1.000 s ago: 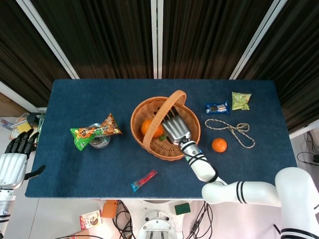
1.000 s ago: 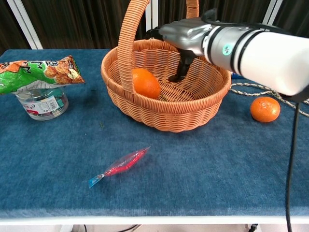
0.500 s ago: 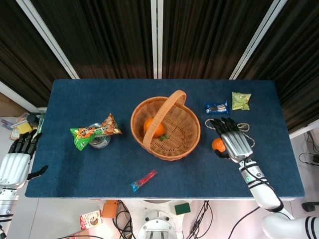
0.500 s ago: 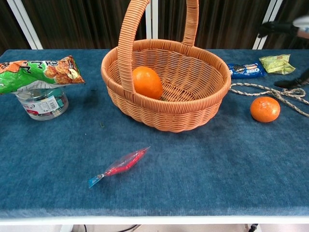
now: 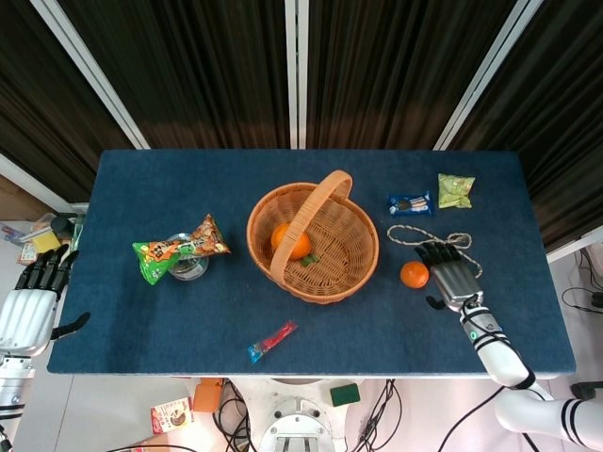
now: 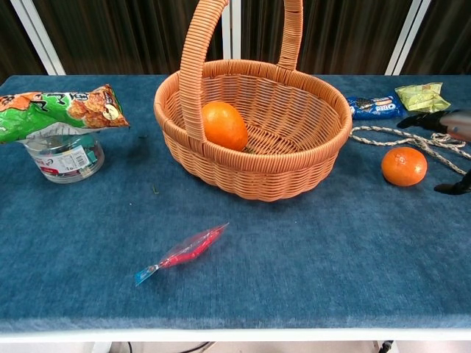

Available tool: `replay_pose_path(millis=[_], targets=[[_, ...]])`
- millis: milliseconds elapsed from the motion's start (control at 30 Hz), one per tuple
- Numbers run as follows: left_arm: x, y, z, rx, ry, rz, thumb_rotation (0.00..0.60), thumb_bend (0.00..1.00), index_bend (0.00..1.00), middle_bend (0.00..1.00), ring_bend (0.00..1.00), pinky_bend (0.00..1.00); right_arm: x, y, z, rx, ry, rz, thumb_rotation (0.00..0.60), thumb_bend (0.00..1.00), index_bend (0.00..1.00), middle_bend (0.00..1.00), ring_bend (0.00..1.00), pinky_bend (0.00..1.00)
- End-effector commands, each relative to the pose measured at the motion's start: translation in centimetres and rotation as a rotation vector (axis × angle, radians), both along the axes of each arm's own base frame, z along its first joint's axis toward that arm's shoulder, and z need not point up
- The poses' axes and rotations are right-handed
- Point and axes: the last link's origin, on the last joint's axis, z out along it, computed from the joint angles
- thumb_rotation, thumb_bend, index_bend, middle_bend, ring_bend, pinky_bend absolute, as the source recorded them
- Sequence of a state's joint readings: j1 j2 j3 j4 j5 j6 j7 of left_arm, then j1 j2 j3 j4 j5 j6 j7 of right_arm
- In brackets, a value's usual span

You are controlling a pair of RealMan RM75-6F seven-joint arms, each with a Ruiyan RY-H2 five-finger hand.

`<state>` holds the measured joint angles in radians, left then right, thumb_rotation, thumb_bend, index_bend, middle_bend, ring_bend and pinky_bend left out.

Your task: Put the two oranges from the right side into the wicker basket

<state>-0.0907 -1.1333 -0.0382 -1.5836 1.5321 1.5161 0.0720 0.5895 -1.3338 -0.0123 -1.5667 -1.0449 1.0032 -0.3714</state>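
Note:
The wicker basket [image 5: 363,247] [image 6: 254,175] stands mid-table with one orange [image 5: 289,241] [image 6: 224,125] inside it, under its handle. A second orange [image 5: 414,274] [image 6: 403,165] lies on the blue cloth to the basket's right. My right hand [image 5: 453,276] [image 6: 450,147] hovers just right of that orange, fingers apart and holding nothing; only its fingertips show at the edge of the chest view. My left hand [image 5: 30,309] hangs open off the table's left edge.
A coiled rope [image 5: 439,243] lies right behind the loose orange. A cookie pack [image 5: 410,202] and green packet [image 5: 455,191] sit at the back right. A snack bag on a plastic cup [image 5: 179,254] stands at left; a red sachet [image 5: 271,341] lies near the front edge.
My right hand left the basket, where the first orange stays, swung right over the loose orange, and has now dropped down to just right of it. The left hand has not moved.

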Motion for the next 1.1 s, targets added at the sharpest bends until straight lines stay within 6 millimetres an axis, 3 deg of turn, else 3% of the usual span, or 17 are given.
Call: replay_pose_path(millis=[33,233,367,567,767,867,1000,1100], targets=[[0.0,0.0,0.0,0.000,-0.001,0.000,0.600,0.13,0.05,0.02,0.02,0.15,0.1,-0.4,-1.2,0.017,-0.003,0.006,0.600,0.27,0.05,0.00,0.00,0.13],[-0.1,0.0,0.1,-0.002,-0.004,0.001,0.600,0.13,0.05,0.02,0.02,0.15,0.4,-0.7,-2.6,0.012,0.001,0.017,0.600,0.31,0.10,0.03,0.02,0.28],[-0.1,0.0,0.0,-0.006,-0.004,0.001,0.600,0.13,0.05,0.02,0.02,0.15,0.7,-0.9,-3.2,-0.004,-0.012,0.021,0.600,0.35,0.24,0.10,0.12,0.43],[-0.1,0.1,0.0,-0.010,-0.004,0.001,0.600,0.13,0.05,0.02,0.02,0.15,0.4,-0.7,-3.3,0.010,0.019,0.021,0.600,0.39,0.49,0.29,0.28,0.59],[-0.1,0.1,0.0,-0.009,-0.004,0.001,0.600,0.13,0.05,0.02,0.02,0.15,0.9,-0.4,-1.9,-0.043,0.019,0.043,0.600,0.40,0.59,0.36,0.34,0.64],[-0.1,0.0,0.1,-0.004,-0.006,0.001,0.600,0.13,0.05,0.02,0.02,0.15,2.3,-0.2,-0.4,-0.080,-0.018,0.080,0.600,0.40,0.59,0.37,0.34,0.64],[-0.1,0.0,0.2,0.000,-0.008,0.000,0.600,0.13,0.05,0.02,0.02,0.15,6.1,-0.5,2.1,-0.147,-0.099,0.176,0.600,0.40,0.60,0.38,0.34,0.64],[0.0,-0.1,0.2,0.000,-0.007,-0.003,0.600,0.13,0.05,0.02,0.02,0.15,9.1,-1.0,3.0,-0.161,-0.124,0.243,0.600,0.41,0.62,0.39,0.35,0.64]])
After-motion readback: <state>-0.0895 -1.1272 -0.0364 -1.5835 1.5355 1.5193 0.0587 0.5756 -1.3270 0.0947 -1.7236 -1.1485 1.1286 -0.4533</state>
